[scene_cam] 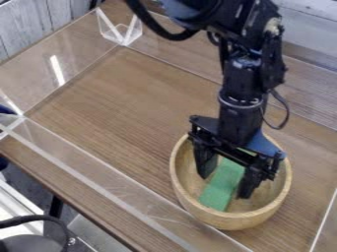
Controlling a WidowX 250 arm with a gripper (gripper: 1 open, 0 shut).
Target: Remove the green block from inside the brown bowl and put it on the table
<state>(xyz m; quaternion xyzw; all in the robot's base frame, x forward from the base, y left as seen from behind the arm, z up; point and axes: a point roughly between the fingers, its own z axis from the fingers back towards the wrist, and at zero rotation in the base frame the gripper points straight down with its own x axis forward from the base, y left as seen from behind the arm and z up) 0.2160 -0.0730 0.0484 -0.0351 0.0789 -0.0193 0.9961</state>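
Observation:
The brown bowl [198,202] sits near the front right of the table [118,108]. Inside it lies the green block [223,187], tilted against the bowl's inner slope, its upper end partly hidden behind the fingers. My gripper [235,169] points straight down into the bowl and is open, one black finger [208,160] left of the block and the other to its right. The fingers straddle the block's upper part; whether they touch it cannot be told.
Low clear acrylic walls [79,172] run along the table's front and left edges. A clear acrylic piece [121,28] stands at the back left corner. Bare wood lies left of and behind the bowl.

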